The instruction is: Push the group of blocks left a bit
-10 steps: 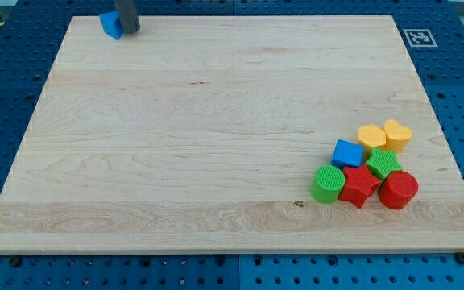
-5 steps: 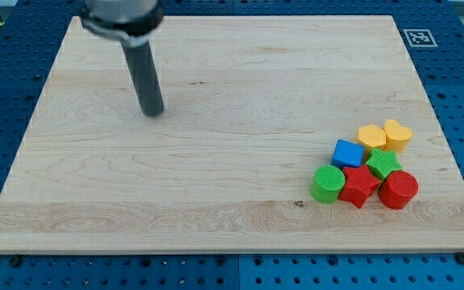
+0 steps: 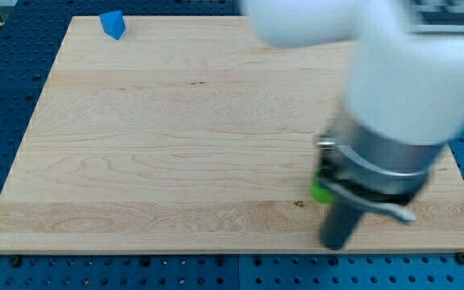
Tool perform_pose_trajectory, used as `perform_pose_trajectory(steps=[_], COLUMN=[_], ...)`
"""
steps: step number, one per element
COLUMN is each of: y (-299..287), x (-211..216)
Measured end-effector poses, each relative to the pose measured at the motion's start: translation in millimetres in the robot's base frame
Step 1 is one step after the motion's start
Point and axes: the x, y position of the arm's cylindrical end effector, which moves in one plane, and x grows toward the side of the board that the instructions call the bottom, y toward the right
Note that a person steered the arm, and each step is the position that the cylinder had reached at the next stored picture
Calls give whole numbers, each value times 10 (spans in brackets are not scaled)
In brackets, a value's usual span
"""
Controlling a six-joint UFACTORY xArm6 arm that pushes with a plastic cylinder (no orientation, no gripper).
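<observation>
Near view's bottom right, my tip (image 3: pixel 336 244), green block (image 3: pixel 321 191) mostly hidden

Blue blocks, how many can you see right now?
1. A blue block sits at the board's top left corner. My arm covers the cluster at the view's lower right, where only a green sliver shows, so more may be hidden.

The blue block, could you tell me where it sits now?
The blue block sits alone at the board's top left corner, far from my tip near the bottom right.
</observation>
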Motion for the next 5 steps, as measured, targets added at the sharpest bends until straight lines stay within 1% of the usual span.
perform_pose_trajectory(steps=[1, 2, 3, 5], y=[778, 942, 943, 674], x=[-4, -273, -649, -986])
